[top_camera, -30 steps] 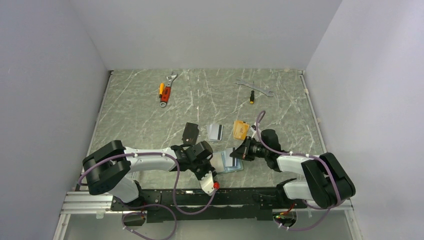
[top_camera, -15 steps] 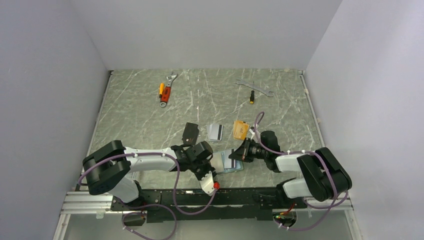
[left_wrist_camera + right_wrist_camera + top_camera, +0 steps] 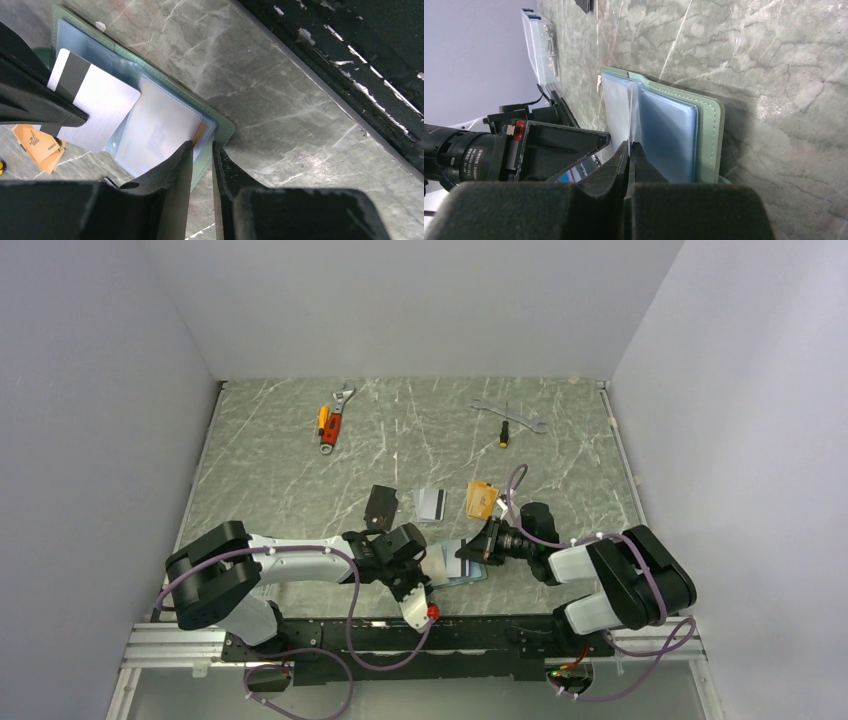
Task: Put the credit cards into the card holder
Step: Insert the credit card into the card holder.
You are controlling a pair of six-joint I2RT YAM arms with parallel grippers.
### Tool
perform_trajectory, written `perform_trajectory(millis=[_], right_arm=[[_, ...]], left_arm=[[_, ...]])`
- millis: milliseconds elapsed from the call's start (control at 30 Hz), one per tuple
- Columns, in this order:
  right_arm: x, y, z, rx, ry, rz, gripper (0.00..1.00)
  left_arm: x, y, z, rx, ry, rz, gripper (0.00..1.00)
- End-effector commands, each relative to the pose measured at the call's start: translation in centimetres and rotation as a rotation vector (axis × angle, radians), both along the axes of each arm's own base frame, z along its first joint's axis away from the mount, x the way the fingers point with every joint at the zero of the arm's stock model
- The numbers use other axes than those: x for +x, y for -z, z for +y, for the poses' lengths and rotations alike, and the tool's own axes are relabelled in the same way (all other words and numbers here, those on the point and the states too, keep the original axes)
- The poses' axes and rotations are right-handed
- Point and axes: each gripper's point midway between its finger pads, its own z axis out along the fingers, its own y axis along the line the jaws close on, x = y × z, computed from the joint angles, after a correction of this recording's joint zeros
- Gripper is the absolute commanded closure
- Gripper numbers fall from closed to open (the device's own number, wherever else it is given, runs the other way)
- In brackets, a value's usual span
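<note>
The sage-green card holder (image 3: 222, 131) lies open near the table's front edge, its pale blue sleeves facing up. My left gripper (image 3: 202, 145) is shut on its left edge, with the green cover and a sleeve between the jaws. My right gripper (image 3: 629, 144) is shut on a silver-grey credit card (image 3: 97, 110) with a dark stripe, and the card's corner lies over the holder's sleeves. A black card (image 3: 381, 504), a silver card (image 3: 431, 502) and orange cards (image 3: 481, 499) lie on the table just beyond. In the right wrist view the held card is edge-on.
An orange-handled wrench (image 3: 333, 420) lies at the back left. At the back right are a silver wrench (image 3: 510, 415) and a small screwdriver (image 3: 504, 432). The black base rail (image 3: 350, 75) runs close in front of the holder, and grey walls enclose the table.
My right gripper has slid the silver card slightly left, further over the open holder. The left gripper stays in place on the holder's edge.
</note>
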Motion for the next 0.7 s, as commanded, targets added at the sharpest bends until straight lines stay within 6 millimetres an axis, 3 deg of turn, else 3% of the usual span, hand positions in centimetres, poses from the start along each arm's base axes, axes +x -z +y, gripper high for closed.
perform_trajectory(millis=[0, 667], right_arm=[[0.17, -0.71, 0.3, 0.036, -0.018, -0.045, 1.0], [-0.42, 0.07, 0.95, 0.047, -0.061, -0.014, 1.0]], left_arm=[[-0.8, -0.16, -0.12, 0.006, 0.021, 0.025, 0.75], [-0.74, -0.25, -0.2, 0.006, 0.021, 0.021, 0.75]])
